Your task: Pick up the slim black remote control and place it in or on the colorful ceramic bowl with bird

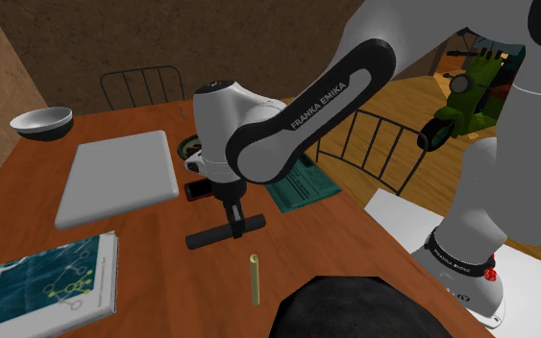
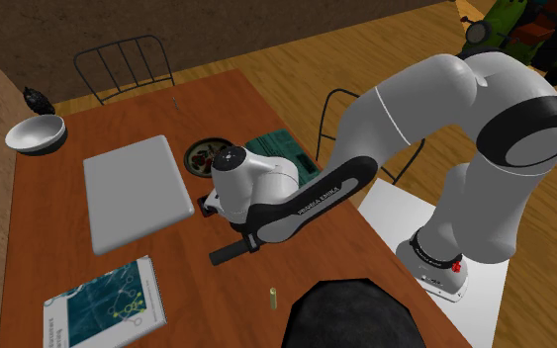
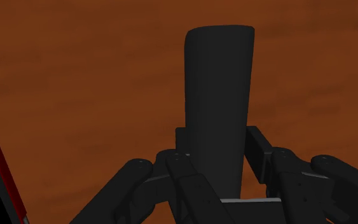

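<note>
Two fingers of the gripper clasp the black remote mid-length at the table's middle, its long axis running 8-to-2 o'clock in the shoulder view, with the patterned bowl at its 12 o'clock.

Bowl prob. half behind arm.

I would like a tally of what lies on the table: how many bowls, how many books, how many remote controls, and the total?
Bowls: 2 (grey bowl, patterned bowl)
Books: 2 (blue-covered book, green book)
Remote controls: 1 (black remote)
Total: 5
</note>
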`<state>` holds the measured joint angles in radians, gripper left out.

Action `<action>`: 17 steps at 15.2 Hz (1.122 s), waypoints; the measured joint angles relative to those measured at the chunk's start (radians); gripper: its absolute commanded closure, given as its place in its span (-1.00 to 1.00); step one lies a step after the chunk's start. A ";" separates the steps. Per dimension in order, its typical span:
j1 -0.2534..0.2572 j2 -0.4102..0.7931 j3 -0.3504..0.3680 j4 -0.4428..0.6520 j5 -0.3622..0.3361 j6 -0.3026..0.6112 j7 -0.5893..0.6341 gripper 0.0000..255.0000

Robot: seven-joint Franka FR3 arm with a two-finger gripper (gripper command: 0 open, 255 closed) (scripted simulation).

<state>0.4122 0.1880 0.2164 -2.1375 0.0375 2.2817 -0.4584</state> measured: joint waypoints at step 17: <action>-0.006 -0.106 0.004 0.081 0.022 -0.189 -0.006 1.00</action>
<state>0.4064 0.0822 0.2200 -2.0569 0.0591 2.0928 -0.4649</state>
